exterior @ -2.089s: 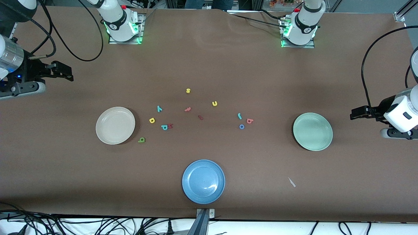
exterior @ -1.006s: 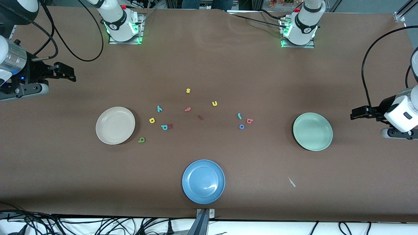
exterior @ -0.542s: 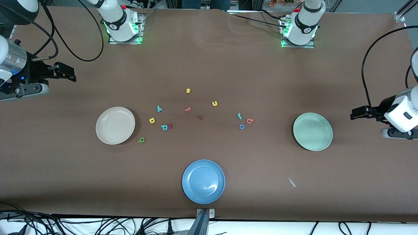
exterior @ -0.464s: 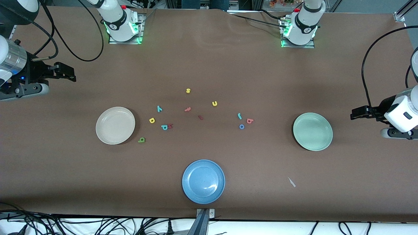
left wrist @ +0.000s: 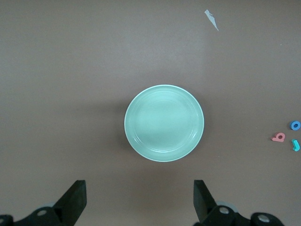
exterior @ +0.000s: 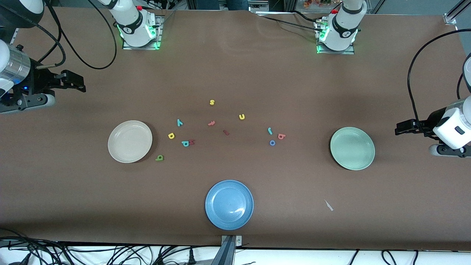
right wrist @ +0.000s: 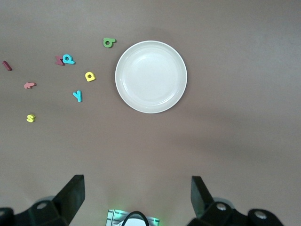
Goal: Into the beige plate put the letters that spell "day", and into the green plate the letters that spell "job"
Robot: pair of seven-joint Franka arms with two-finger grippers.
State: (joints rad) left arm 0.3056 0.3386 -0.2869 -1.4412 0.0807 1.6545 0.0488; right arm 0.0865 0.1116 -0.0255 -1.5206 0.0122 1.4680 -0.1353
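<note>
- Brown table (exterior: 235, 73); nothing sorted yet, both plates bare.
- "day" letters (exterior: 171, 135) lie beside beige plate (exterior: 130, 141); "job" letters (exterior: 272, 142) sit mid-table, well apart from green plate (exterior: 352, 148).
- Right gripper (exterior: 75, 82) and left gripper (exterior: 401, 129) are held wide, empty, at table ends.
- Next: a first pick is called for, probably the green letter (exterior: 159, 158).

My table: plain plates, bright foam letters on brown.
Beige plate (exterior: 130, 141), mint plate (exterior: 352, 148), blue plate (exterior: 229, 204); green d (exterior: 159, 158), teal y (exterior: 179, 122), yellow a (exterior: 171, 135), blue o (exterior: 272, 142).
</note>
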